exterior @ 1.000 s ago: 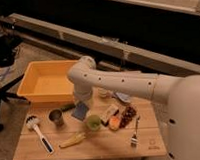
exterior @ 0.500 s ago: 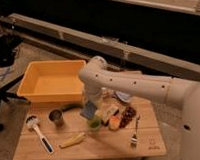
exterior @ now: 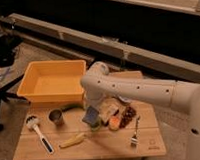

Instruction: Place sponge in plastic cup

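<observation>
My gripper (exterior: 91,113) hangs from the white arm (exterior: 129,90) over the middle of the wooden table (exterior: 96,149). It is opening around a blue-grey sponge (exterior: 90,116). The sponge sits just above the green plastic cup (exterior: 96,126), whose rim shows below it; I cannot tell whether they touch. Most of the cup is hidden by the sponge.
A yellow bin (exterior: 53,81) stands at the table's back left. A metal cup (exterior: 56,116), a dish brush (exterior: 38,133) and a banana (exterior: 72,141) lie to the left and front. An orange fruit (exterior: 114,123), a dark red item (exterior: 128,115) and a fork (exterior: 135,134) lie to the right.
The gripper has moved right from beside the metal cup and is now over the green cup with the sponge in it.
</observation>
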Robot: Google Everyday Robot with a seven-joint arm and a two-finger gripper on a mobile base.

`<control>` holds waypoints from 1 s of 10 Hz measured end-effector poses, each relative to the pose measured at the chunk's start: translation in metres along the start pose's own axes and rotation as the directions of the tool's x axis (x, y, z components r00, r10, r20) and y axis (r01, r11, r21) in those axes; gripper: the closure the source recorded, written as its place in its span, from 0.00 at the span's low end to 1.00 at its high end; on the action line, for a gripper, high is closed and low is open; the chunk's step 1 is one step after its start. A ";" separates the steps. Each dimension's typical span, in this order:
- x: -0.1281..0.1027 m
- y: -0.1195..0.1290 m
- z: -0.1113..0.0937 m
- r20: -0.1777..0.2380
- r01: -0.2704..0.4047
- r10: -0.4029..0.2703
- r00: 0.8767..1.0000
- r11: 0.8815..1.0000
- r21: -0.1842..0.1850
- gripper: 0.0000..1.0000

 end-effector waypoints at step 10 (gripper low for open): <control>-0.003 0.014 0.010 -0.028 0.061 -0.063 0.998 0.995 -0.074 0.20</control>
